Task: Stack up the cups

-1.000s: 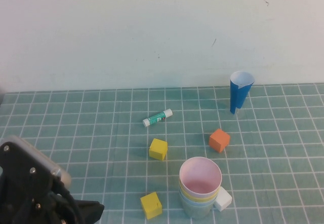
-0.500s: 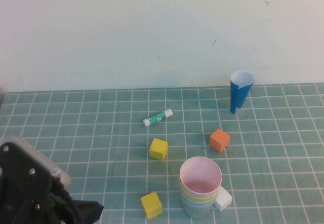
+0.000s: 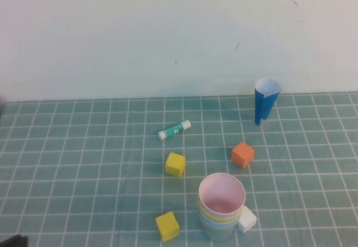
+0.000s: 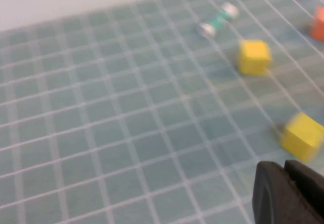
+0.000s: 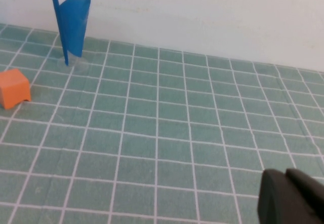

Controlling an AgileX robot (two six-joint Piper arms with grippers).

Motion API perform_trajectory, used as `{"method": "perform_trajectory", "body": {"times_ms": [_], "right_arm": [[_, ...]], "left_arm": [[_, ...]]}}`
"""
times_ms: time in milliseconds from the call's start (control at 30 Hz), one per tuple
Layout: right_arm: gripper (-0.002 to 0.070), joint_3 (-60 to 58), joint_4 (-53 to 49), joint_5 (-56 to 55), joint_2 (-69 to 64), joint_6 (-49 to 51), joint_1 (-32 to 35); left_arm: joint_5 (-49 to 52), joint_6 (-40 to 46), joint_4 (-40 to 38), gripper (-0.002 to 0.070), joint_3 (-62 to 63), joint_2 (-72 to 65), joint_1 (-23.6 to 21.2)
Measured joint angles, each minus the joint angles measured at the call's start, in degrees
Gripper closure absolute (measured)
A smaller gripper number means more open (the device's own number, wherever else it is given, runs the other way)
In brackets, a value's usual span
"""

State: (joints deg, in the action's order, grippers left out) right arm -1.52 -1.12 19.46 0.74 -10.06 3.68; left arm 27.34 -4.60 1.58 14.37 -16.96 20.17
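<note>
High view shows the cups (image 3: pixel 221 208) already nested into one stack near the front edge of the green gridded table (image 3: pixel 84 146), pink on top with yellow and light blue rims showing beneath; a green cup cannot be made out. A small white block (image 3: pixel 246 220) touches the stack's right side, a yellow cube (image 3: pixel 167 226) sits just to its left, another yellow cube (image 3: pixel 174 164) and an orange cube (image 3: pixel 242 154) lie farther back, and a glue stick (image 3: pixel 174 129) and a blue paper cone (image 3: pixel 265 100) stand farthest away. The left gripper (image 4: pixel 291 193) is raised at the near left corner, the right gripper (image 5: pixel 293 198) off the near right; whether either pair of jaws is wide or narrow cannot be told. The task looks essentially complete. The main risk is the stack tipping if an arm brushes it or nudges the touching white block.
</note>
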Motion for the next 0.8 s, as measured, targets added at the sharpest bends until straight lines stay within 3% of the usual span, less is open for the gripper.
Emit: {"method": "perform_trajectory", "body": {"times_ms": [100, 300, 533, 800], "right_arm": [[0.0678, 0.0, 0.0, 0.0, 0.0, 0.0, 0.0], [0.0678, 0.0, 0.0, 0.0, 0.0, 0.0, 0.0], [0.0678, 0.0, 0.0, 0.0, 0.0, 0.0, 0.0], [0.0678, 0.0, 0.0, 0.0, 0.0, 0.0, 0.0]], "left_arm": [[-2.38, -0.35, 0.1, 0.0677, -4.28, 6.83, -6.13], [-7.37, -0.35, 0.53, 0.0677, -11.55, 16.13, -13.29], [-8.96, -3.45, 0.53, 0.0677, -15.04, 17.53, -16.59], [-9.2, -4.52, 0.53, 0.0677, -15.14, 17.68, -16.95]]}}
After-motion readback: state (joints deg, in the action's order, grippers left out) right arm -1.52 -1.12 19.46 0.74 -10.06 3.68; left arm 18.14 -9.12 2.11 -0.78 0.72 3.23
